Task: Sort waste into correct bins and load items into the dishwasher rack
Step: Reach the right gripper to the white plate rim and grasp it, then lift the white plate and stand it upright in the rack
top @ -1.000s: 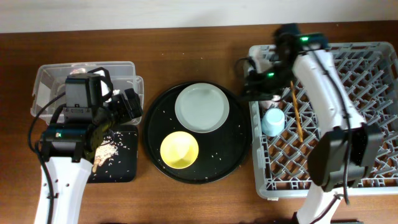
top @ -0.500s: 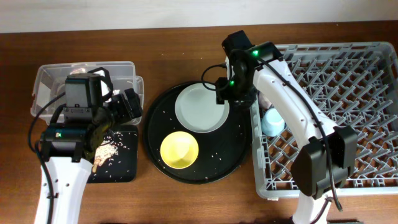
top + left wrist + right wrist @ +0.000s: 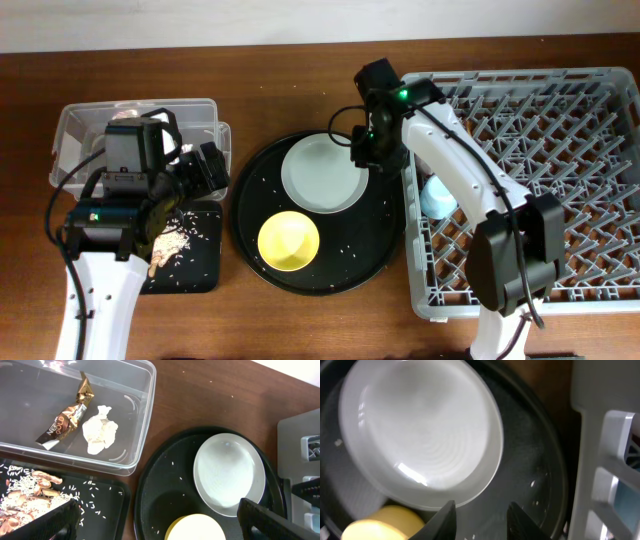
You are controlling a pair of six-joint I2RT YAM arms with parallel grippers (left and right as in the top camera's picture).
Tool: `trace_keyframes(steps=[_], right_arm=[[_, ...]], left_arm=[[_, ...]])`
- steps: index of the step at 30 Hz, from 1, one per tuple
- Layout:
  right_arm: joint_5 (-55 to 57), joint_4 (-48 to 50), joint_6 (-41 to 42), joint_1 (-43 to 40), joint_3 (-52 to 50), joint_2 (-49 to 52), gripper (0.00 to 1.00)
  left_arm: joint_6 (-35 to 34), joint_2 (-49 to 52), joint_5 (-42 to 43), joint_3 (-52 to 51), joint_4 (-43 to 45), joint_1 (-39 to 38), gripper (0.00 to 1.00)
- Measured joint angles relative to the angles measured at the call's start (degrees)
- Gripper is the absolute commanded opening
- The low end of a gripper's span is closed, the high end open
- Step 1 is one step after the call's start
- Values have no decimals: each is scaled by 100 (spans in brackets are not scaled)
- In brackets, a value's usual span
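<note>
The pale grey plate [image 3: 322, 172] and yellow bowl [image 3: 288, 240] lie on the round black tray [image 3: 370, 245]. My right gripper [image 3: 366, 150] is open and empty, low at the plate's right edge; in the right wrist view [image 3: 482, 521] its fingers straddle bare tray just off the plate [image 3: 420, 435]. The blue cup [image 3: 438, 196] stands in the grey rack [image 3: 560, 150]. My left gripper [image 3: 205, 168] is open and empty above the bins [image 3: 160, 527]. The clear tub [image 3: 30, 400] holds the wrapper [image 3: 65, 417] and paper ball [image 3: 100, 430]. The black tray [image 3: 110, 505] holds food scraps [image 3: 25, 500]. Pink cup and chopsticks are hidden.
Rice grains are scattered over the round tray [image 3: 165, 485]. The rack's left edge [image 3: 605, 435] stands close to the right of my right gripper. The yellow bowl [image 3: 385, 522] lies just left of its fingers. Brown tabletop [image 3: 300, 80] runs along the back.
My right arm has swung left from over the rack's left edge to the plate's right edge and dropped low there. The left arm has not moved.
</note>
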Motion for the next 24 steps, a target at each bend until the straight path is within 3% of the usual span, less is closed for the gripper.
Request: trace_keyframes(steps=[15, 20, 24], right_arm=[[297, 2883, 192, 7, -2098, 48, 27], [297, 3075, 221, 9, -2258, 50, 13], [297, 3139, 223, 11, -2258, 50, 10]], left_arm=[[0, 0, 0, 0, -4, 0, 100], [0, 0, 0, 0, -4, 0, 99], [0, 0, -2, 0, -2, 0, 100]])
